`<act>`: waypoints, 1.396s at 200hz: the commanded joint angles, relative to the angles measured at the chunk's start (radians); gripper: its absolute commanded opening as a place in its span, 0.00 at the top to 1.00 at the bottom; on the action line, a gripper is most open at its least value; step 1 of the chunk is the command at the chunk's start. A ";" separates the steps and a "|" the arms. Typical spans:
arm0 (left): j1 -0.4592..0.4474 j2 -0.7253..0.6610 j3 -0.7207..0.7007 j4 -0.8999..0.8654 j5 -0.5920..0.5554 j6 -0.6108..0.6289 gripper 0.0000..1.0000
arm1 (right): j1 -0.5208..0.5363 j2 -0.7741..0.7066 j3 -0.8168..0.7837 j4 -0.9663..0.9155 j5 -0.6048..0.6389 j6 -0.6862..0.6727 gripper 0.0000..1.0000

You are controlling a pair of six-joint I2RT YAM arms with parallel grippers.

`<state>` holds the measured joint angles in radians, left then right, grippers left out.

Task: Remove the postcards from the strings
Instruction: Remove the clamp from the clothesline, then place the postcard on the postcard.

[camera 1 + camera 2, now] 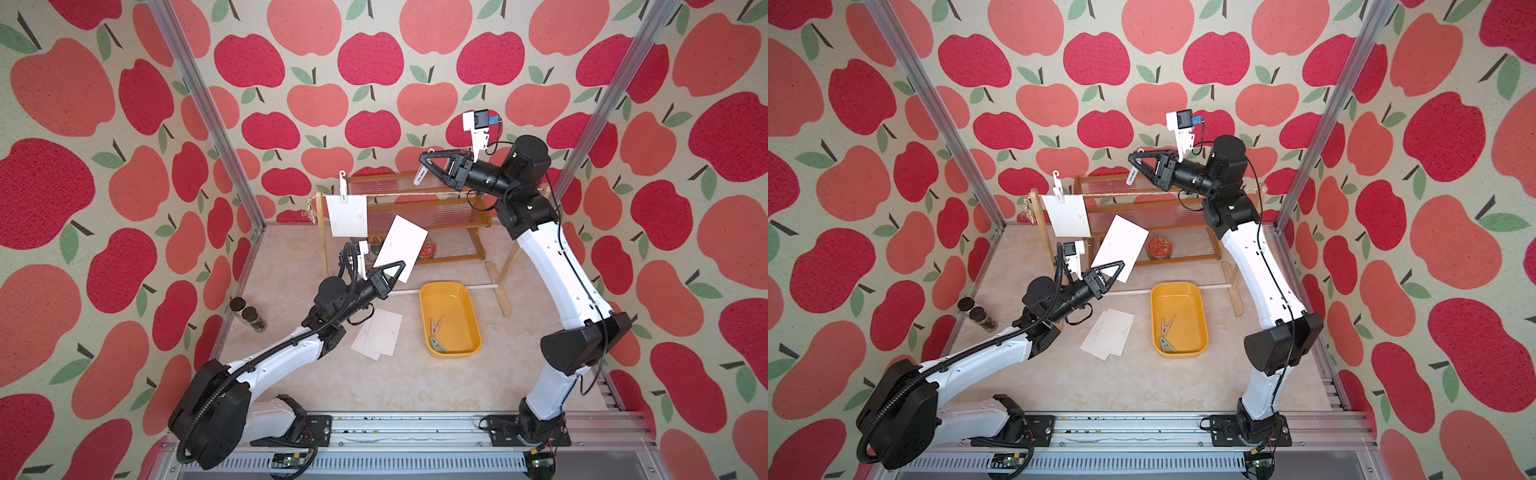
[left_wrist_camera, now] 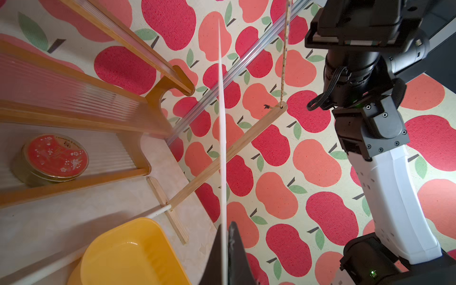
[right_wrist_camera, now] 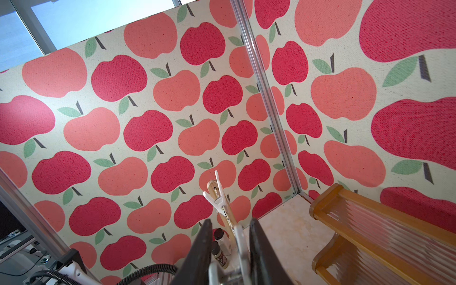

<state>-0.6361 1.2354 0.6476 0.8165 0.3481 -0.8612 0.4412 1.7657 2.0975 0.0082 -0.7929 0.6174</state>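
White postcard (image 1: 401, 247) is clenched in my left jaws; my right jaws grip a clothespin (image 1: 419, 176). I lower the postcard flat beside the yellow tray (image 1: 446, 299), then release.

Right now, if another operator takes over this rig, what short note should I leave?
Left tool: shut on a white rectangular paper postcard, held in the air, off the beige twisted string.
Right tool: shut on a white plastic clothespin, above the string.
Done: two loose postcards lie on the table beside the yellow plastic tray; two small clothespins are in it.
Left: the hanging postcard is clipped to the string by a second white clothespin. The held card and clothespin are not yet put down.
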 commanded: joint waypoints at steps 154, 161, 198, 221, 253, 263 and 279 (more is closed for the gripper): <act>-0.069 -0.080 -0.308 -0.463 -0.156 -0.123 0.97 | -0.018 -0.658 -0.918 0.076 0.078 -0.130 0.72; -0.075 -0.075 -0.307 -0.482 -0.167 -0.129 0.94 | -0.018 -0.681 -0.948 0.078 0.083 -0.127 0.72; -0.085 -0.048 -0.301 -0.582 -0.214 -0.169 0.88 | -0.018 -0.790 -1.111 0.068 0.122 -0.124 0.72; -0.086 -0.056 -0.280 -0.699 -0.250 -0.184 0.76 | -0.018 -0.842 -1.188 0.050 0.151 -0.125 0.72; -0.085 -0.123 -0.272 -0.853 -0.333 -0.226 0.42 | -0.018 -0.880 -1.265 0.020 0.167 -0.132 0.72; -0.085 -0.155 -0.275 -0.894 -0.355 -0.233 0.41 | -0.018 -0.893 -1.291 0.018 0.176 -0.133 0.72; -0.085 -0.231 -0.279 -0.951 -0.388 -0.244 0.40 | -0.018 -0.909 -1.337 0.017 0.194 -0.134 0.72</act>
<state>-0.7189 1.0985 0.3470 0.0273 0.0536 -1.0622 0.4271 0.8871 0.8162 0.0502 -0.6376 0.5041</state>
